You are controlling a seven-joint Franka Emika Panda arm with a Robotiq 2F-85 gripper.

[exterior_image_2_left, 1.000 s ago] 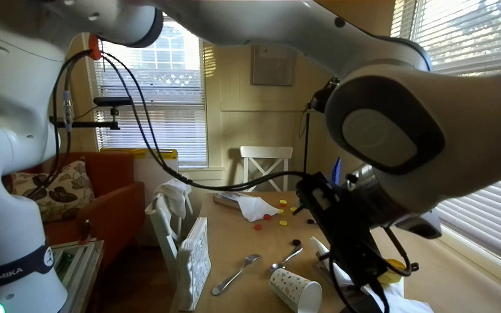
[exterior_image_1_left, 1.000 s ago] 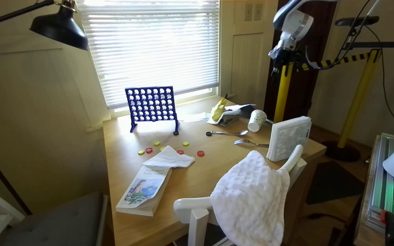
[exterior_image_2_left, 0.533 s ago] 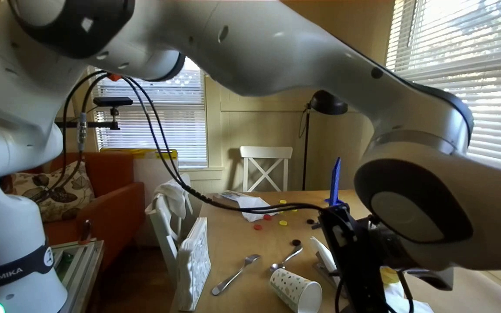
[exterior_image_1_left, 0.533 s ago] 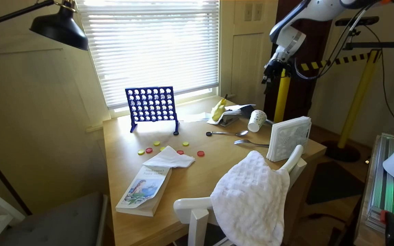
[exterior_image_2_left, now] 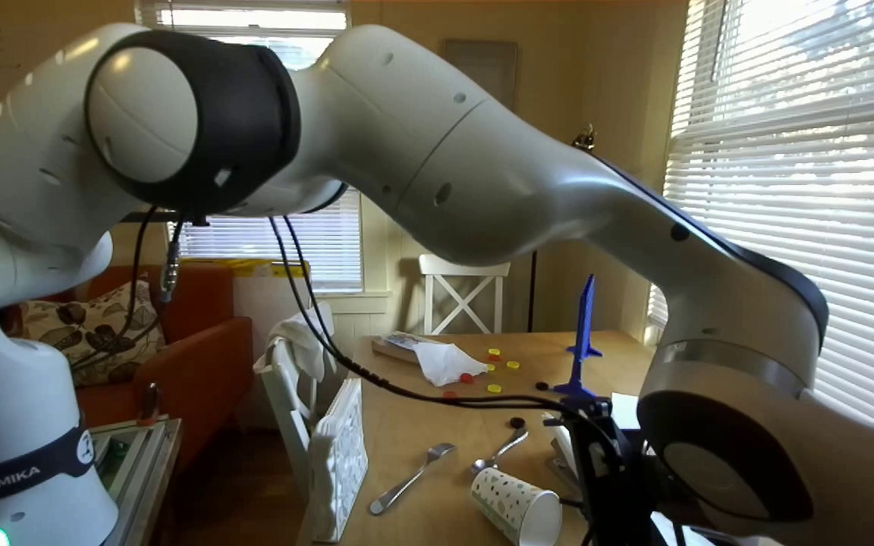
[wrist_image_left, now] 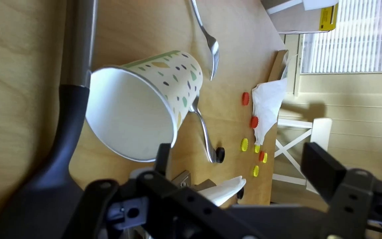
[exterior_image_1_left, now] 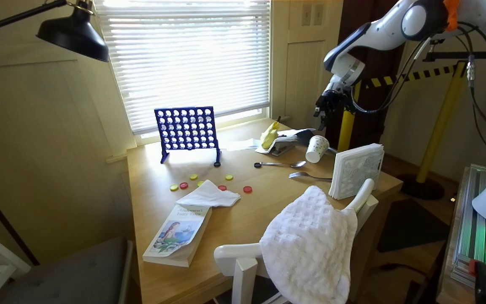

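My gripper (wrist_image_left: 242,159) is open and empty, its black fingers wide apart in the wrist view. In an exterior view the gripper (exterior_image_1_left: 319,120) hangs in the air above the far right part of the table; elsewhere the arm hides its fingers. Nearest is a white paper cup (wrist_image_left: 181,79) with coloured specks, lying on its side; it shows in both exterior views (exterior_image_1_left: 317,149) (exterior_image_2_left: 517,508). A dark spatula (wrist_image_left: 58,159) lies beside the cup's mouth. A spoon (wrist_image_left: 204,132) touches a black disc (wrist_image_left: 220,155). A fork (wrist_image_left: 211,44) lies nearby.
A blue upright game grid (exterior_image_1_left: 188,128) stands near the window. Red and yellow discs (exterior_image_1_left: 247,189), a white napkin (exterior_image_1_left: 209,195) and a book (exterior_image_1_left: 177,234) lie on the table. A yellow crumpled item (exterior_image_1_left: 269,136), a white block-like stack (exterior_image_1_left: 357,171) and a cloth-draped chair (exterior_image_1_left: 310,240) stand around.
The arm has come down and reached farther out over the table. The gripper is lower and nearer the cup and the spatula. The objects on the table have not moved.
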